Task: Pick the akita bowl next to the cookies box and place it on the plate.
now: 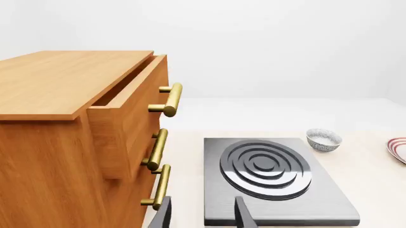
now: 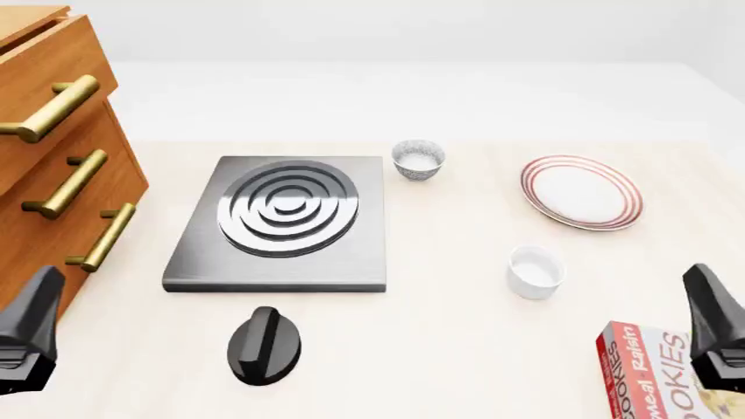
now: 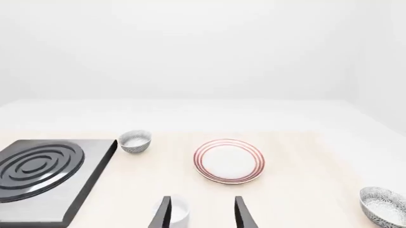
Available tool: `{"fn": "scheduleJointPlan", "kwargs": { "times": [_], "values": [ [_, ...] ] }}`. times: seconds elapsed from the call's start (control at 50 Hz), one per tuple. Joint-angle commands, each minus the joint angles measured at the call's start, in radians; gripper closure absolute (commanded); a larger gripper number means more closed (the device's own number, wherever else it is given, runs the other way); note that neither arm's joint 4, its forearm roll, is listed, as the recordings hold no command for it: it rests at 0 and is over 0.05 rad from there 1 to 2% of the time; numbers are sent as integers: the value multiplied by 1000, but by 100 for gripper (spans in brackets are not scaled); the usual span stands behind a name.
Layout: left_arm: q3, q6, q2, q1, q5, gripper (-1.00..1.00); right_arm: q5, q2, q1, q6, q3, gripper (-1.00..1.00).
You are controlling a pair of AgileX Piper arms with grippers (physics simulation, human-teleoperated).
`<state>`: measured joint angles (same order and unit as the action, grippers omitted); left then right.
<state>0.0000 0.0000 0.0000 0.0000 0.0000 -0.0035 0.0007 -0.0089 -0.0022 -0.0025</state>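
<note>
In the right wrist view, a speckled akita bowl (image 3: 384,204) stands on the table off to one side of the red-ringed plate (image 3: 229,160); the front view does not take it in. The cookies box (image 2: 650,374) lies at the front right corner, just beside my right gripper (image 2: 714,333). A second speckled bowl (image 2: 418,159) sits at the stove's far right corner. The plate (image 2: 581,191) is at the back right. My right gripper (image 3: 203,216) is open and empty. My left gripper (image 1: 203,218), at the front left (image 2: 30,336), is also open and empty.
A plain white cup (image 2: 536,271) stands between plate and cookies box. A grey stove plate (image 2: 285,218) with a black knob (image 2: 265,346) before it fills the centre left. A wooden cabinet (image 2: 52,157) with brass handles stands at the left, its top drawer (image 1: 130,102) ajar.
</note>
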Motion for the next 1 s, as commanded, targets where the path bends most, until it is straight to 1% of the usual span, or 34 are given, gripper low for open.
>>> {"fn": "scheduleJointPlan", "kwargs": {
  "times": [0.02,0.04,0.08,0.1,0.12,0.16,0.22,0.24,0.28,0.62,0.68,0.72,0.82,0.86,0.88,0.9,0.92,0.94,0.98,1.0],
  "values": [
    [0,0,0,0,0,-100,-5,0,-31,-29,-14,-100],
    [0,0,0,0,0,-100,-1,1,-38,-40,-22,-100],
    [0,0,0,0,0,-100,8,1,-44,-27,-32,-100],
    [0,0,0,0,0,-100,28,2,-58,-9,-41,-100],
    [0,0,0,0,0,-100,57,5,-35,2,-61,-100],
    [0,0,0,0,0,-100,100,8,-52,-32,-98,-100],
    [0,0,0,0,0,-100,128,19,-60,-22,-122,-100],
    [-4,-2,25,-1,-18,-100,0,10,5,-3,1,-100],
    [-4,-1,10,0,-4,-100,3,4,9,1,-2,-100],
    [-5,-1,13,0,-6,-100,-4,21,2,-6,-6,-100],
    [-6,-1,12,0,-5,-100,0,22,-10,0,-10,-100],
    [-6,-1,12,0,-5,-100,-25,49,-15,-2,-8,-100],
    [-5,-1,12,0,-5,-100,-42,70,-24,4,-13,-100],
    [-5,-1,11,0,-5,-100,-45,78,-36,-3,-16,-100],
    [-5,0,11,0,-4,-100,-42,76,-52,34,-21,-100],
    [-5,0,11,0,-4,-100,-41,75,-52,34,-22,-100],
    [-5,0,10,0,-4,-100,-72,125,-61,28,-22,-100],
    [-5,0,10,0,-3,-100,-60,117,-81,5,-30,-100],
    [-5,0,10,0,-3,-100,-43,125,-98,25,-49,-100],
    [-5,0,10,0,-3,-100,-42,125,-98,25,-49,-100]
  ]
}}
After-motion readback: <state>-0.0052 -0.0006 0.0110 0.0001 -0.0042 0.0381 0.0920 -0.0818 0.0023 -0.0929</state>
